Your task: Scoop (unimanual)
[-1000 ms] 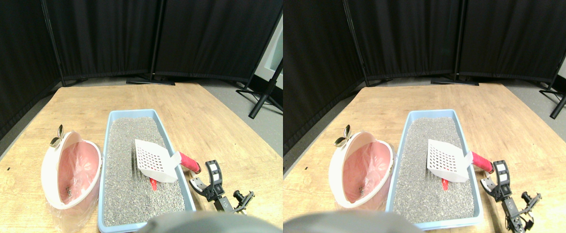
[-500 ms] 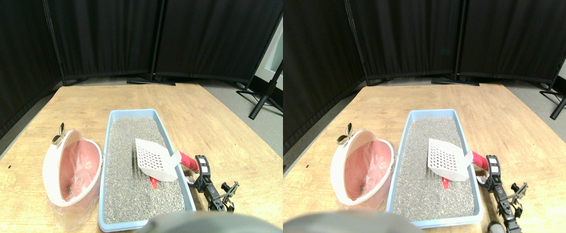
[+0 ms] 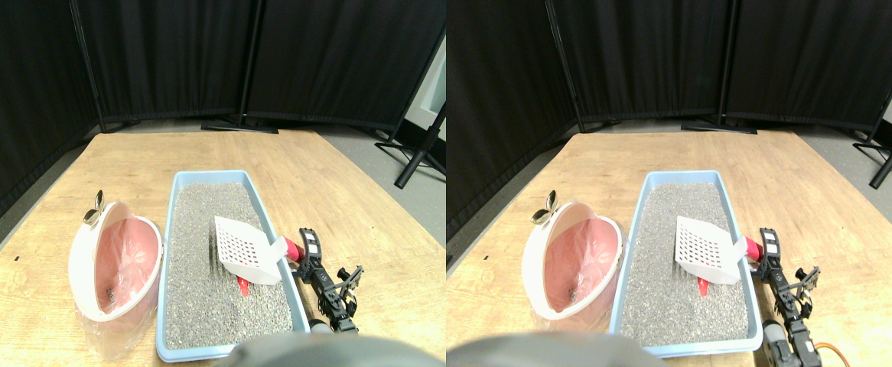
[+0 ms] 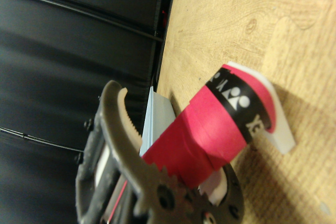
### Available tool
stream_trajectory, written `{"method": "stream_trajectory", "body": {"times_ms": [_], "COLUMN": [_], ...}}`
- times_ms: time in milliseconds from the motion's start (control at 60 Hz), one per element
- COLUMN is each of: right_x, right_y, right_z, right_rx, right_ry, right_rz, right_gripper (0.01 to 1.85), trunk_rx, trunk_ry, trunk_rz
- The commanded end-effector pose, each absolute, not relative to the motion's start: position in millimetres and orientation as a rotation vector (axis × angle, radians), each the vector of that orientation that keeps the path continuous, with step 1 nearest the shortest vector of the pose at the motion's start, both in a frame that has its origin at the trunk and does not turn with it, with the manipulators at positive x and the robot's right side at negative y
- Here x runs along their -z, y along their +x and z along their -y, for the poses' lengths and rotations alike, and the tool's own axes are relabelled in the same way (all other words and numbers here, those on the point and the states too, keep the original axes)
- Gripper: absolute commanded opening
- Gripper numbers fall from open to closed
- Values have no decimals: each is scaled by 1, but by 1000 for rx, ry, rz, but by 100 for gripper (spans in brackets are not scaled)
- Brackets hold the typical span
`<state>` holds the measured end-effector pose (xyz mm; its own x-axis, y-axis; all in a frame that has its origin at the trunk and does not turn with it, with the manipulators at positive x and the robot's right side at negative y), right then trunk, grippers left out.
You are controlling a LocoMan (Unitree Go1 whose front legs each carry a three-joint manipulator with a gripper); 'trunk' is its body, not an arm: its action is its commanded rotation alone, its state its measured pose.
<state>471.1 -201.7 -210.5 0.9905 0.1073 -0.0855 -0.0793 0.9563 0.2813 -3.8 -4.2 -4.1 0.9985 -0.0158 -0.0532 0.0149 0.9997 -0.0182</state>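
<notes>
A white slotted scoop [image 3: 243, 248] lies on the grey litter [image 3: 201, 229] in a blue litter box [image 3: 164, 260]. Its red wrapped handle [image 3: 290, 248] sticks out over the box's right rim. A small red piece [image 3: 242, 287] lies in the litter just in front of the scoop. My right gripper [image 3: 302, 246] is at the handle's end, outside the box. In the wrist view the red handle [image 4: 210, 135] passes between the two toothed jaws, and the upper jaw stands clear of it, so the gripper is open.
A pink bin [image 3: 113, 264] lined with a plastic bag leans beside the box's left wall, with a small metal clip [image 3: 94, 208] at its top. Black curtain screens [image 3: 186, 61] and a tripod leg [image 3: 415, 153] stand behind the wooden platform [image 3: 323, 191].
My gripper has moved left and forward, from the bare wood to the right of the box up to the end of the red handle, which now sits between its jaws. The scoop has not moved.
</notes>
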Motion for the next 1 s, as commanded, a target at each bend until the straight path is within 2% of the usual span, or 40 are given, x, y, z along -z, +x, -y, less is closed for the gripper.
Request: {"method": "stream_trajectory", "body": {"times_ms": [17, 683, 717, 767, 783, 800, 900, 1000], "right_x": [208, 204, 202, 202, 202, 202, 201, 198], "right_y": [476, 480, 479, 479, 479, 479, 479, 477], "right_z": [201, 194, 193, 192, 192, 192, 192, 192], "right_rx": [-82, -129, -133, -152, -152, -160, -200, -207], "right_ry": [302, 325, 328, 292, 292, 288, 277, 270], "right_rz": [-84, -82, -73, -49, -49, -40, 7, 21], "right_gripper": [91, 89, 79, 43, 43, 7, 5, 5], "trunk_rx": [2, -4, -5, -6, -6, -6, -5, -7], "trunk_ry": [-37, -39, -40, -40, -40, -41, -44, -45], "trunk_rz": [-79, -61, -59, -57, -57, -57, -59, -56]}}
